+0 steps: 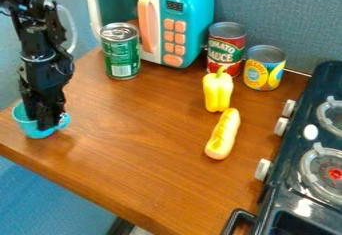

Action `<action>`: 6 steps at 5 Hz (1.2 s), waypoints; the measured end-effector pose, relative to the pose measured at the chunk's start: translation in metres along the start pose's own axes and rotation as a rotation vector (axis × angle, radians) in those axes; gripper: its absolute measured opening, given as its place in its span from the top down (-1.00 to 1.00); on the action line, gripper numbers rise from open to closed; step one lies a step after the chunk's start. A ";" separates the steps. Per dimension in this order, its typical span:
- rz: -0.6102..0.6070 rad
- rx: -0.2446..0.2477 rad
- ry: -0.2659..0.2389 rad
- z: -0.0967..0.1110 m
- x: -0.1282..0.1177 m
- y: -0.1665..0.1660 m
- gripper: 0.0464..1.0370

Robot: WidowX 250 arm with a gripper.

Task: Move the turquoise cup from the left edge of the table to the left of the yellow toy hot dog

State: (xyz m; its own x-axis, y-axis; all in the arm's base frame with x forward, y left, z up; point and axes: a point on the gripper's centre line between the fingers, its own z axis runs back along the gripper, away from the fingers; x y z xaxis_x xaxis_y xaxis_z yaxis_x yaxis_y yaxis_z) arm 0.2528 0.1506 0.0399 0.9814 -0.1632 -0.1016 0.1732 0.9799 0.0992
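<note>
One blue cup (28, 127) stands near the left edge of the worktop (133, 139), the end effector (46, 122) down in it, wide or narrow I cannot tell; sideways pushing may tip it.

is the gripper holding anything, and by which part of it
The gripper is down at the blue cup, but whether it holds it, and where, cannot be told.

a blue-grey wall (284, 19) (faintly fabric-like) behind a brown wooden tabletop (133, 154), a blue surface (47, 199) below
</note>
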 end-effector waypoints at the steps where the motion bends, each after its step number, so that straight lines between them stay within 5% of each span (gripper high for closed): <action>1: 0.008 -0.007 -0.006 0.002 0.002 0.000 0.72; 2: 0.008 -0.010 0.004 0.002 0.001 0.000 0.91; 3: 0.001 -0.088 -0.012 0.017 0.008 -0.007 0.92; 4: -0.062 -0.100 -0.110 0.070 0.021 -0.028 0.92; 5: -0.135 -0.105 -0.152 0.089 0.032 -0.054 0.92; 6: -0.263 -0.111 -0.153 0.080 0.043 -0.099 0.92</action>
State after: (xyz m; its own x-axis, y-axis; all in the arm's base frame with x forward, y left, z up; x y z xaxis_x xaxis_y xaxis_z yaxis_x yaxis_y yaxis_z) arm 0.2849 0.0373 0.1044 0.9068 -0.4196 0.0411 0.4207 0.9070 -0.0197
